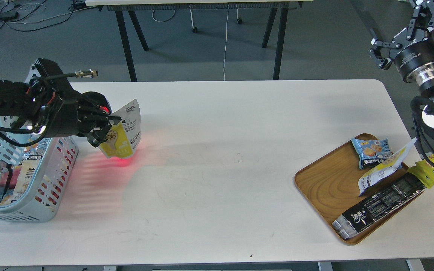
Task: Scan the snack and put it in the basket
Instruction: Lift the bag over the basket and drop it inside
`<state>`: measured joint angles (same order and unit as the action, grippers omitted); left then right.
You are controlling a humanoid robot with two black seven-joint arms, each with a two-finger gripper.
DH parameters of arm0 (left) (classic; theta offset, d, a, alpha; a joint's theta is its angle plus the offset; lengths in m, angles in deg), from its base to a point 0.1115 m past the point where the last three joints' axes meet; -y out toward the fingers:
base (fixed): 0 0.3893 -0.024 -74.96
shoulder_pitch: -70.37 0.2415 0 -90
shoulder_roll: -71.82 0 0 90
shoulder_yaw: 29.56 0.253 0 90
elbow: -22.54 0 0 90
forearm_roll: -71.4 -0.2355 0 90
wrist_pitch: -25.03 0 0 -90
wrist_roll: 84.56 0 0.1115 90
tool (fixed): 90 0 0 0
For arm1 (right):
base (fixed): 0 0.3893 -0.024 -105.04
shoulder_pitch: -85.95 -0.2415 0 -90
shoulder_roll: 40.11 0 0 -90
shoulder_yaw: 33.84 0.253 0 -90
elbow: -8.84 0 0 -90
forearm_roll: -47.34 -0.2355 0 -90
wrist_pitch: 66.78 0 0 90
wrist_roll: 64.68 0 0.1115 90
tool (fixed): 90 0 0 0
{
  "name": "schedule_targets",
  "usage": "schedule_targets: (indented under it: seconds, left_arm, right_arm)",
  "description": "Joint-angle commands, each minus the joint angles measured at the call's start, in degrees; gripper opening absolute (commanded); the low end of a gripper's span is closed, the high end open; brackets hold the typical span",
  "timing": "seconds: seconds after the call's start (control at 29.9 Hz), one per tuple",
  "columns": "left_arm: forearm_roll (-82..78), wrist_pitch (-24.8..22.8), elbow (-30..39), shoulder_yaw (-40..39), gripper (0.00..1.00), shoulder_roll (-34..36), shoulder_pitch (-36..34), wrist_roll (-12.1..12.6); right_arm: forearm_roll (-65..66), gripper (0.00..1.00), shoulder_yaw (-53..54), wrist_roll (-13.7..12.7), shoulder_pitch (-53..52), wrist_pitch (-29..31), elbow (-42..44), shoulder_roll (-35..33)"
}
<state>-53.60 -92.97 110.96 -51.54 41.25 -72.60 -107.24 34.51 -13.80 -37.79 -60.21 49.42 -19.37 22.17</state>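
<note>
My left gripper (108, 127) is shut on the snack (124, 131), a pouch with a yellow lower part and a white-grey printed top. It holds the pouch upright a little above the table, just right of the light blue basket (47, 188). A red glow lies on the table under the pouch. My right gripper (377, 52) is raised off the table's far right corner, its fingers apart and empty.
The basket holds several packets. A wooden tray (322, 184) at the right holds a small light-blue packet (371, 150), a white and yellow pouch (384, 167) and a long black packet (381, 205). A second table's legs stand behind.
</note>
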Motion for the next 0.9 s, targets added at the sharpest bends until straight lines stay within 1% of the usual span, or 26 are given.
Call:
schedule_targets:
  seconds: [0.0, 0.17, 0.33, 0.43, 0.53, 0.57, 0.67, 0.77, 0.87]
  left_arm:
    - [0.0, 0.0, 0.0, 0.0, 0.0, -0.2, 0.1, 0.1]
    - [0.0, 0.0, 0.0, 0.0, 0.0, -0.2, 0.5, 0.1]
    - [0.0, 0.0, 1.1, -1.5, 0.0, 1.4, 0.1, -0.3]
    - [0.0, 0.0, 3.6, -5.1, 0.0, 4.1, 0.0, -2.1]
    - [0.0, 0.0, 4.2, -8.8, 0.0, 6.5, 0.0, -4.6]
    - [0.0, 0.0, 4.2, -9.9, 0.0, 7.4, 0.0, -5.3]
    - [2.9, 0.0, 4.1, -12.1, 0.0, 12.2, 0.1, -5.3]
    - [9.1, 0.0, 4.0, -12.4, 0.0, 18.7, 0.0, -5.3]
    - [14.7, 0.0, 3.3, -12.3, 0.0, 23.8, -0.1, -5.3]
  right_arm:
    - [0.0, 0.98, 0.0, 0.0, 0.0, 0.0, 0.0, 0.0]
    - [0.0, 0.98, 0.0, 0.0, 0.0, 0.0, 0.0, 0.0]
    - [0.0, 0.98, 0.0, 0.0, 0.0, 0.0, 0.0, -0.1]
    - [0.0, 0.98, 0.0, 0.1, 0.0, 0.0, 0.0, -0.1]
    - [0.1, 0.98, 0.0, 0.1, 0.0, 0.0, -0.1, 0.0]
    - [0.1, 0.98, 0.0, 0.1, 0.0, 0.0, 0.0, 0.0]
    - [0.1, 0.98, 0.0, 0.1, -0.2, 0.0, -0.1, 0.0]
    - [0.1, 0.98, 0.1, 0.1, -0.2, 0.2, 0.0, 0.0]
    - [0.1, 0.98, 0.1, 0.2, 0.0, 0.2, 0.1, -0.1]
